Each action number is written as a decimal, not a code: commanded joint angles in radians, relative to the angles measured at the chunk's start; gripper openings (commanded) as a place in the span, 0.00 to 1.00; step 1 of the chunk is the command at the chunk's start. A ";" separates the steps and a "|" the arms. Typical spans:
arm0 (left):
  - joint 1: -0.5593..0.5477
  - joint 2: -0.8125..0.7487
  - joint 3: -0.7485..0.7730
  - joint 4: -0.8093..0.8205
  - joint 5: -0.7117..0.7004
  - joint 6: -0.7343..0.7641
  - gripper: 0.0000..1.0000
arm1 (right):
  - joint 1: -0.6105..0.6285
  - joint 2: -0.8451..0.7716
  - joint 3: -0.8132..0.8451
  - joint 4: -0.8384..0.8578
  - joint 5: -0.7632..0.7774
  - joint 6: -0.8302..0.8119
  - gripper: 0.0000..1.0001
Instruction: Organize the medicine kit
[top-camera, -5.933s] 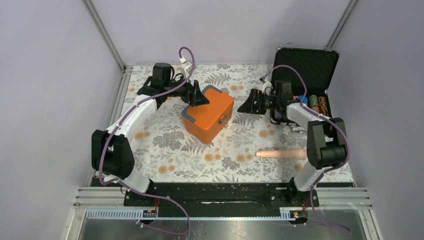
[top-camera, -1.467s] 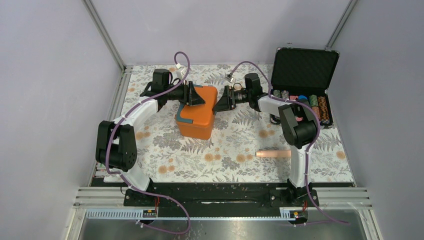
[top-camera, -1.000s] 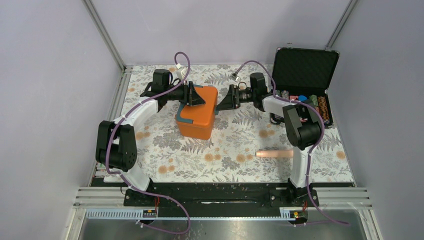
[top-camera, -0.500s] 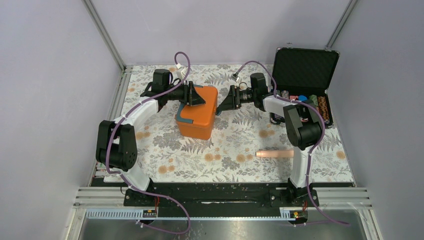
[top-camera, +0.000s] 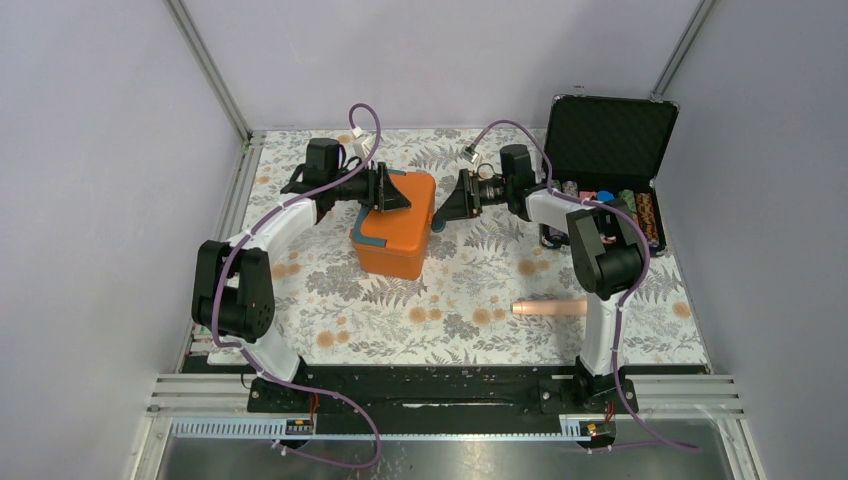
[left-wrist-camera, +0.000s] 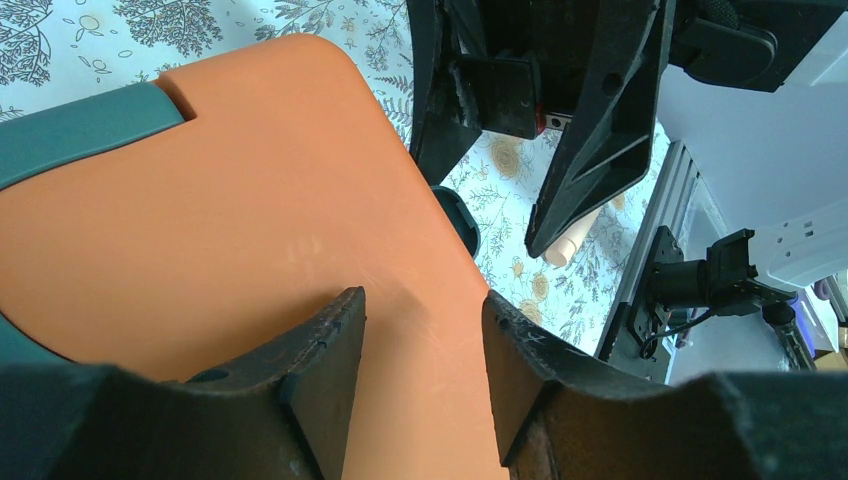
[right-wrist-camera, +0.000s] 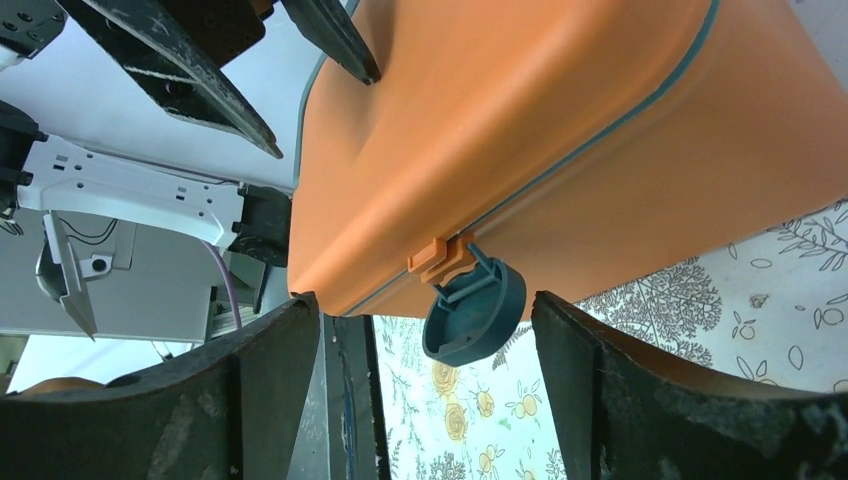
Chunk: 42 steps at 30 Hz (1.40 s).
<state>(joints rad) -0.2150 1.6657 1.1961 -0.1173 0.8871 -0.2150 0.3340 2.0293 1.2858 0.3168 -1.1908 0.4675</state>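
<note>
The left tool (top-camera: 390, 193) has kept its place, fingers parted narrowly with nothing between them, resting on or just over the lid of the medicine kit (top-camera: 398, 240) directly beneath it. The kit, which lay diagonally on the surface (top-camera: 470, 290) some seconds ago, has been turned so that its latch side faces the right tool. The teal latch (right-wrist-camera: 472, 305) hangs loose under its orange tab, apparently released, though the lid seam is shut. The right tool (top-camera: 450, 205), jaws spread wide and empty, has drawn back a little from the kit and now stands just beside it, the latch straight ahead. Unlatching looks done, so I judge that raising the lid comes next.
</note>
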 joint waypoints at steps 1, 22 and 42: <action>-0.003 0.033 -0.016 -0.036 -0.043 0.019 0.48 | 0.017 0.013 0.066 -0.020 -0.023 -0.032 0.85; -0.006 0.039 -0.014 -0.040 -0.048 0.028 0.48 | 0.060 0.020 0.100 -0.051 -0.076 -0.075 0.78; -0.011 0.051 -0.014 -0.021 -0.045 0.025 0.48 | 0.033 -0.045 0.054 -0.052 -0.093 -0.067 0.73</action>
<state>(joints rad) -0.2214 1.6718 1.1961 -0.1013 0.8875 -0.2142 0.3672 2.0556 1.3430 0.2588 -1.2327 0.4068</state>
